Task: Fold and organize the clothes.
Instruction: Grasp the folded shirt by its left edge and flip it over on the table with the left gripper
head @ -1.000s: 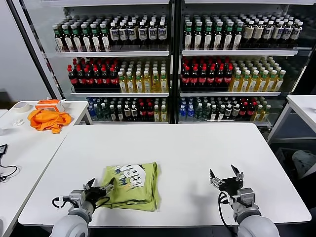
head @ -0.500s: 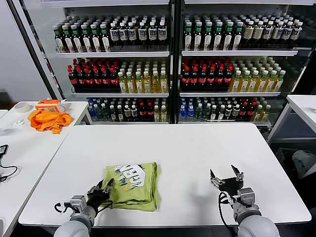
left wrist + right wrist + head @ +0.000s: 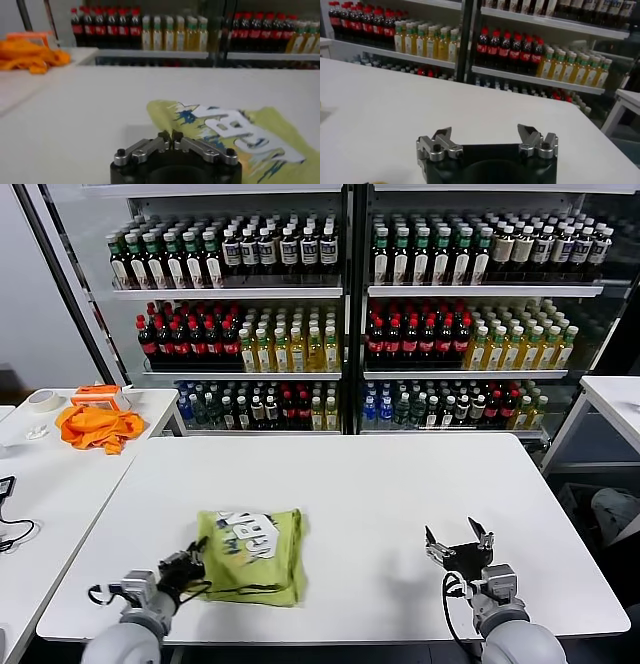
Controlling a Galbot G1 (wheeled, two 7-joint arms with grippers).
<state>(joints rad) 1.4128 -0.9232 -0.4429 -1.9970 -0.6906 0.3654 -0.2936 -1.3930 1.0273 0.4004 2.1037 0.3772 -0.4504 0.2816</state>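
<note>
The folded light yellow-green T-shirt point(image 3: 250, 559) lies on the white table point(image 3: 380, 484) near its front left edge, with the white printed graphic facing up. My left gripper point(image 3: 188, 567) is at the shirt's left edge. In the left wrist view the left gripper point(image 3: 170, 136) has its tips pressed together, pinching the hem of the T-shirt point(image 3: 280, 130). My right gripper point(image 3: 458, 539) rests low over the table at the front right, far from the shirt. In the right wrist view the right gripper point(image 3: 484, 134) stands wide open with nothing between its fingers.
A bright orange cloth point(image 3: 98, 427) and a tape roll point(image 3: 43, 400) lie on the side table point(image 3: 50, 484) to the left. Shelves full of bottles point(image 3: 340, 314) stand behind the table. Another white table point(image 3: 615, 399) stands at the far right.
My left gripper went from open to shut at the shirt's left edge and drew back leftward. The shirt slid left with it. The right arm has not moved.
</note>
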